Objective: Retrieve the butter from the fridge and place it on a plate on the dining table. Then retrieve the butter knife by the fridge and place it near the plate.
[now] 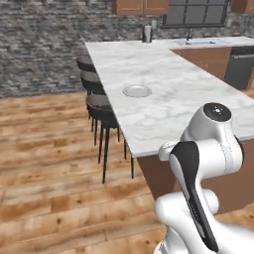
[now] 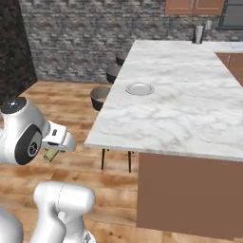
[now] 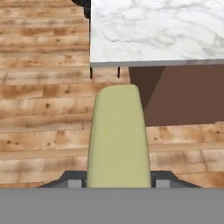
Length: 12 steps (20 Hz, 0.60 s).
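My gripper (image 3: 117, 180) is shut on the butter (image 3: 117, 135), a pale yellow-olive stick that juts forward between the two fingertips. In the right base view the butter (image 2: 49, 155) hangs low under the hand, over the wooden floor, left of the dining table's near corner. The dining table (image 1: 168, 106) (image 2: 190, 109) has a white marble top, and its near edge (image 3: 153, 35) lies ahead of the hand. A round light-grey plate (image 1: 137, 91) (image 2: 139, 88) rests on the table near its left edge, well beyond the gripper. The fridge and the butter knife are out of view.
Dark stools (image 1: 100, 103) (image 2: 100, 96) stand along the table's left side. A grey canister (image 1: 147, 33) (image 2: 199, 34) stands at the table's far end. A stone wall closes the back. Open wooden floor (image 1: 44, 158) lies left of the table.
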Available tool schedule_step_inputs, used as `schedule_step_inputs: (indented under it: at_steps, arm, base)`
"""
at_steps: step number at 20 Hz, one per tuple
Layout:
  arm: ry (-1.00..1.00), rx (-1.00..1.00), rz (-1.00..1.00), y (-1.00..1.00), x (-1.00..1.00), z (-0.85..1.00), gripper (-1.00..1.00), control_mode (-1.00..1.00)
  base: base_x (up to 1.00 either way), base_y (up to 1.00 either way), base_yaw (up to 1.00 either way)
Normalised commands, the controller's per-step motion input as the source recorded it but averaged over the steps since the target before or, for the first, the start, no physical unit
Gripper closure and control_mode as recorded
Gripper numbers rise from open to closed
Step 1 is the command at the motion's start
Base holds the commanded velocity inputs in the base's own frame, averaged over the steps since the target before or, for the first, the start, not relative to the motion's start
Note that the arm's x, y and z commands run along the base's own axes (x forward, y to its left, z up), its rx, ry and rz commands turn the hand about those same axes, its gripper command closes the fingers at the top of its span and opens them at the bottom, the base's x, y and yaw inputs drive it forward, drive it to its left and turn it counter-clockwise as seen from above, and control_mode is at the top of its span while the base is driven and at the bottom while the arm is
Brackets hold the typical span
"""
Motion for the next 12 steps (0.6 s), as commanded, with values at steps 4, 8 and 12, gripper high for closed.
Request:
schedule_step_inputs:
  at_steps: [4,8,12]
  arm:
    - [0.0,0.0,0.0,0.0,0.0,0.0,1.0,1.0]
    - [0.0,0.0,0.0,0.0,0.0,0.0,1.0,1.0]
    - [0.0,0.0,0.0,0.0,0.0,0.0,1.0,1.0]
  base:
    - [0.13,0.79,-0.75]
    - [0.15,0.89,-0.7]
    - [0.18,1.0,-0.58]
